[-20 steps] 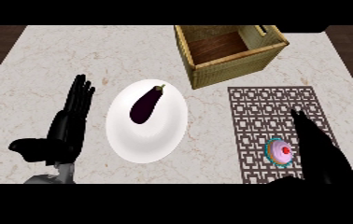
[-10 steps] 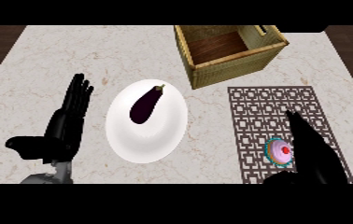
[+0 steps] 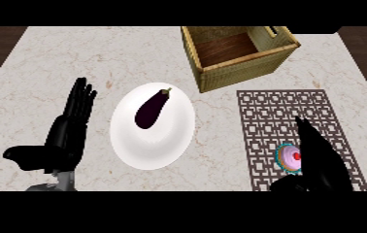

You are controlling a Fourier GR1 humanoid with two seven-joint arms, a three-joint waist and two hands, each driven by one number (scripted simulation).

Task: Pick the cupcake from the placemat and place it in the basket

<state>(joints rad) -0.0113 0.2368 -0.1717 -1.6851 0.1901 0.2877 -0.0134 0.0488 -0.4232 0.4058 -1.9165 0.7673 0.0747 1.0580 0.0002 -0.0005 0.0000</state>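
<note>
The counter [image 3: 79,57] is pale marble with thin tan veins, and it fills nearly the whole view. At its far corners, past the edge, a dark brown strip [image 3: 8,38] shows; what it belongs to cannot be told.

A white plate [image 3: 154,149] lies on the counter near the middle. A dark purple eggplant [image 3: 152,109] rests on the plate's far half, with its stem pointing away and slightly right.

To the plate's left the left robot hand [image 3: 68,127] rests open. Its fingers are straight and point away, its thumb is stretched out to the left, and it holds nothing.

Beyond the plate and to its right stands the basket [image 3: 243,74]. It is a square box of straw-coloured weave, turned at an angle to the counter's edge, and its brown wooden bottom is visible inside.

To the right of the plate, well apart from it and just on the near side of the basket, lies the placemat [image 3: 279,108]. It is a brown lattice pattern lying flat on the marble.

The cupcake [image 3: 290,156] sits on the placemat's near part, level with the plate's near rim. It has pink icing, a red dot on top and a teal wrapper.

The right robot hand [image 3: 320,157] lies along the cupcake's side away from the plate and overlaps its edge in the view. Its fingers are stretched straight, not closed round the cupcake. Whether they touch it cannot be told.
</note>
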